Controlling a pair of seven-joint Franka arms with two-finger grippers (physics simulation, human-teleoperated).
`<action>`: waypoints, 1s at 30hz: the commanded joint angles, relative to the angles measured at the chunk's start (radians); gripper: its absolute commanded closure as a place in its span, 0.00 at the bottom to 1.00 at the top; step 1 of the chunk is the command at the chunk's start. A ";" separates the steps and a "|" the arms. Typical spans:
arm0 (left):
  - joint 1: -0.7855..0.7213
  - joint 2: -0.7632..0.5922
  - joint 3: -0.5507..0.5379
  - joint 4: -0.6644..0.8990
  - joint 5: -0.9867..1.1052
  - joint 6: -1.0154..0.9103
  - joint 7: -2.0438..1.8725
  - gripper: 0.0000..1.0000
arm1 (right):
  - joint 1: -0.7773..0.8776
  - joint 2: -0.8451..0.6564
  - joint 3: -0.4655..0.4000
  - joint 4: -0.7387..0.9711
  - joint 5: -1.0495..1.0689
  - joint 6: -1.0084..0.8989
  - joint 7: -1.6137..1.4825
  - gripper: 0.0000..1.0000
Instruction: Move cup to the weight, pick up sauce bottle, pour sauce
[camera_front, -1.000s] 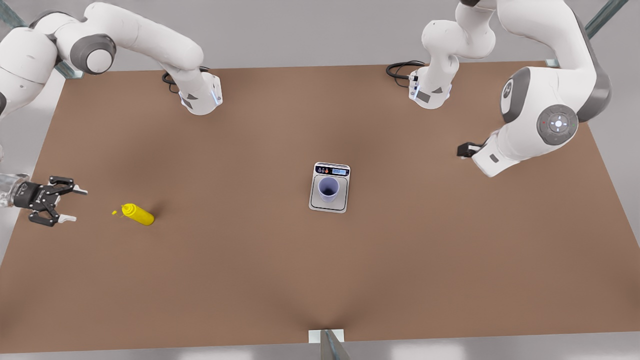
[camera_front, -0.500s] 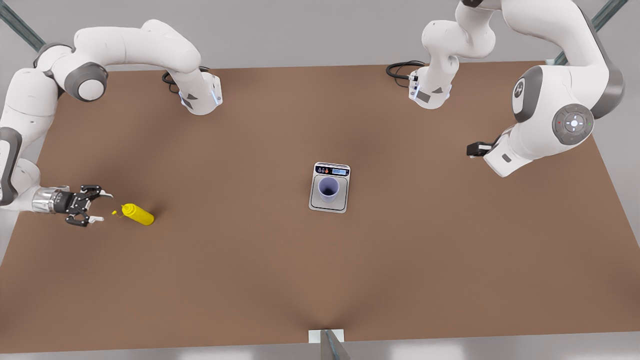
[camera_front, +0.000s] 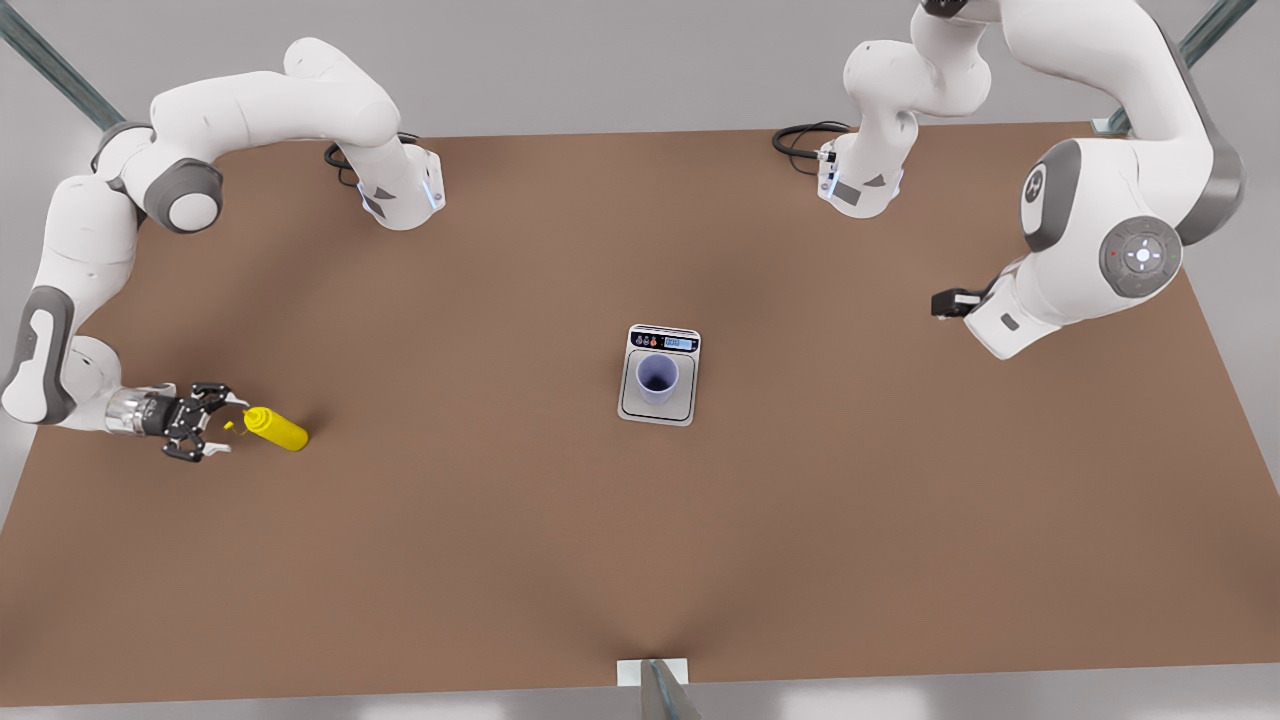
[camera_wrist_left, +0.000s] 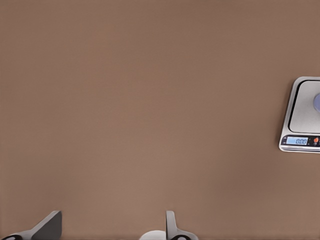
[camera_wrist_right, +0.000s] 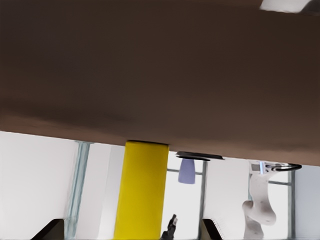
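Counter (camera_front: 500, 540): brown, carries everything.
Left arm: waits at the front view's right, raised, barely shifted in the last half second; left tool (camera_wrist_left: 107, 227) looks down on bare counter, fingers (camera_wrist_left: 172, 227) apart, weight off to one side.
Right arm: has swung lower and closer over the last second, along the counter at the front view's left.
Right tool (camera_front: 232, 424): lies low, fingers spread, now just short of the bottle; a second ago it was well short of it.
Weight (camera_front: 660, 375): mid-counter, unmoved, well apart from both tools.
Cup (camera_front: 657, 378): upright on the weight's plate, unchanged.
Bottle (camera_front: 278, 428): upright, unmoved, nozzle up, body just beyond the fingertips; right wrist view shows its yellow body (camera_wrist_right: 142, 192) between the open fingers.
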 joint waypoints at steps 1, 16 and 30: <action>0.000 0.000 0.000 0.002 0.001 0.000 0.000 0.00 | 0.011 0.034 -0.006 -0.017 -0.006 -0.008 -0.087 0.00; 0.000 0.003 0.000 0.005 0.001 0.002 -0.002 0.00 | -0.026 -0.005 0.073 -0.025 -0.014 -0.052 -0.042 0.00; 0.000 0.003 0.000 0.005 0.001 0.002 0.000 0.00 | -0.021 -0.003 0.100 -0.022 -0.074 -0.051 -0.034 0.00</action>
